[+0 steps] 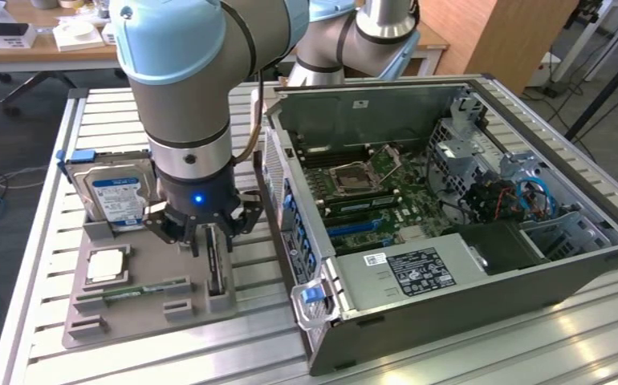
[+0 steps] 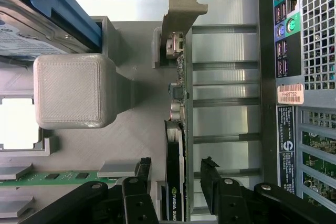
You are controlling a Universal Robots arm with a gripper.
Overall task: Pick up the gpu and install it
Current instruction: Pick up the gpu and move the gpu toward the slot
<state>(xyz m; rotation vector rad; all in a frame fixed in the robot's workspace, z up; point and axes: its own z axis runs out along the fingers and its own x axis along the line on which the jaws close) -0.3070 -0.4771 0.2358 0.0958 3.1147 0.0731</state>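
The gpu [image 1: 216, 269] is a thin dark card standing on its edge in a slot of the grey holder tray [image 1: 154, 265], at the exterior view's left of the open computer case [image 1: 481, 265]. In the wrist view the gpu [image 2: 176, 129] runs lengthwise, with its silver bracket [image 2: 180, 17] at the far end. My gripper [image 1: 210, 239] hangs straight down over the card. The gripper [image 2: 176, 174] straddles it, one black finger [image 2: 143, 174] on each side. A small gap shows between each finger and the card, so the jaws stand open.
On the same tray are a hard drive [image 1: 116, 196] with a blue-white label, a green memory stick [image 1: 132, 293] and a square chip [image 1: 106, 265]. A grey printed block [image 2: 73, 90] rises beside the card. The case's rear ports [image 2: 286, 30] lie close by.
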